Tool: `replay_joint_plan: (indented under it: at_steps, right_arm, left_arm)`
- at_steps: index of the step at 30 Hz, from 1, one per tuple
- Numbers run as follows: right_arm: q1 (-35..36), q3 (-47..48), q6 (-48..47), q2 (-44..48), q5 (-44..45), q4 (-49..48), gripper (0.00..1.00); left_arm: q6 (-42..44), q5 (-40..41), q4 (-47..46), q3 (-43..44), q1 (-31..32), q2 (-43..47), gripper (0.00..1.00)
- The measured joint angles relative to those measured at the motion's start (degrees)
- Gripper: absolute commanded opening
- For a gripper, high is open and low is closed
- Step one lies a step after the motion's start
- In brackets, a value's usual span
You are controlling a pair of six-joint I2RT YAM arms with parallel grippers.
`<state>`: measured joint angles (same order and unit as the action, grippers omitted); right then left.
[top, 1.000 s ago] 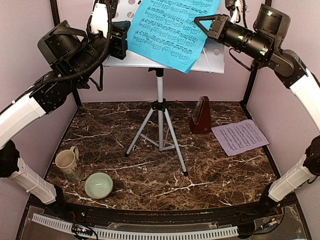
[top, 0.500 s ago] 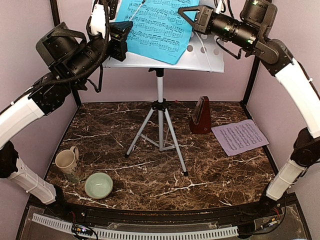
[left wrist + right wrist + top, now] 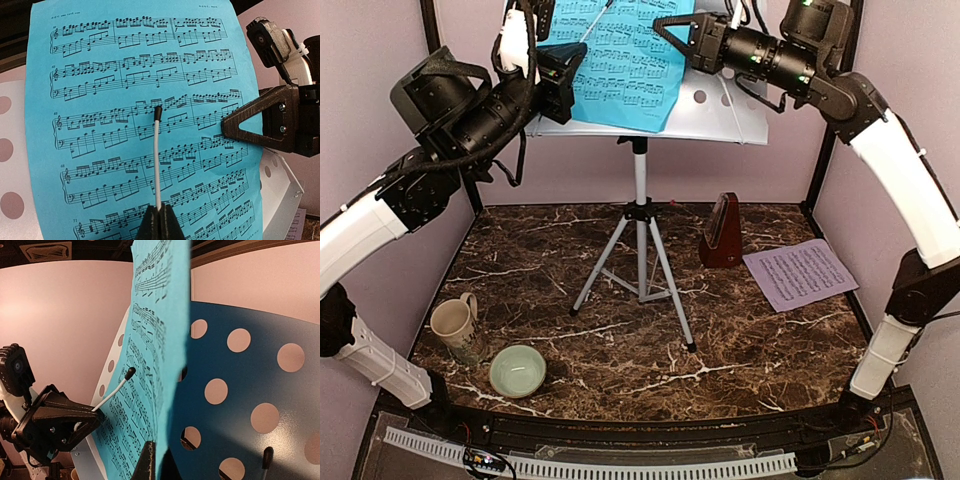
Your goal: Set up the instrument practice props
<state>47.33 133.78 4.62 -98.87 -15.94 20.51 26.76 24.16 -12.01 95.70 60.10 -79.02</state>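
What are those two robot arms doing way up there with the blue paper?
They are putting music on the music stand. The right gripper pinches the edge of the blue sheet and holds it off the stand's white desk. The left gripper is shut on the stand's thin white wire, in front of the page. The pink sheet lies on the table beside the metronome, not yet on the stand.
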Motion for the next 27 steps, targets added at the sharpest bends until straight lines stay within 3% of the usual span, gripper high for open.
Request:
replay_joint_plan:
  at_steps: [27]
  right_arm:
    - [1.4,2.9,-1.9,-5.5,-3.8,-5.1,0.01]
  left_arm:
    - [-0.3,-0.4,-0.1,-0.2,0.0,0.2,0.0]
